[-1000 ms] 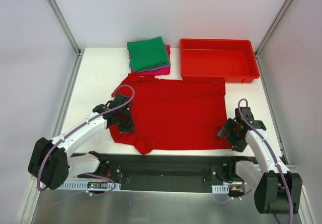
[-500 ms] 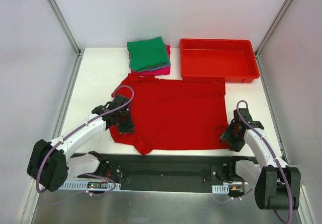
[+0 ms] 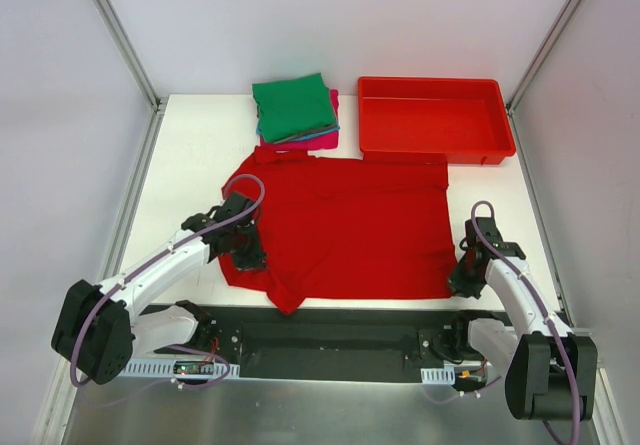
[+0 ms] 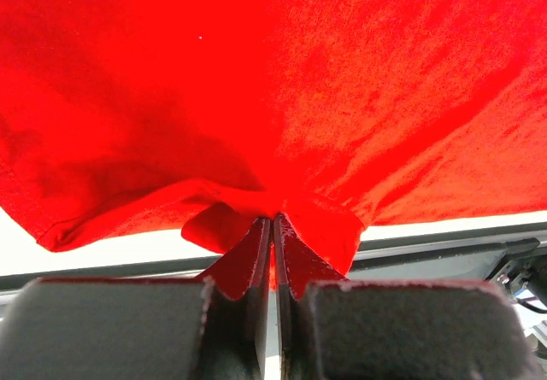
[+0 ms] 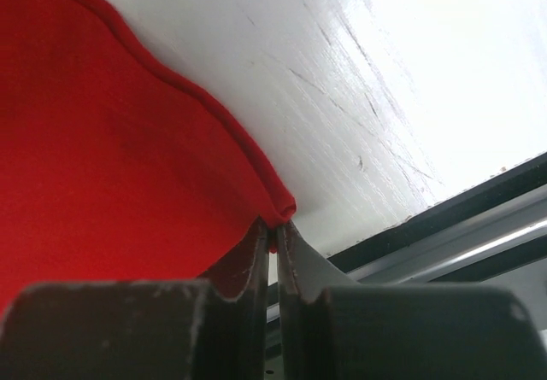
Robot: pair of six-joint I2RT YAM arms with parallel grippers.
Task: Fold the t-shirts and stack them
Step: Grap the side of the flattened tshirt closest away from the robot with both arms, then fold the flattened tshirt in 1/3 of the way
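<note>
spread t-shirt (image 3: 345, 225): flat on the table (image 3: 190, 155), in the middle, reaching the near edge.
folded stack (image 3: 295, 110): behind the spread t-shirt, at the far edge (its near side meets the shirt).
bin (image 3: 432, 117): right of the folded stack, behind the shirt's far-right corner.
left gripper (image 3: 250, 257): at the shirt's near-left edge, cloth between its fingers.
right gripper (image 3: 460, 283): at the shirt's near-right corner, hem between its fingers.

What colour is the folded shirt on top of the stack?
The top folded shirt is green; the top external view shows it best.
</note>
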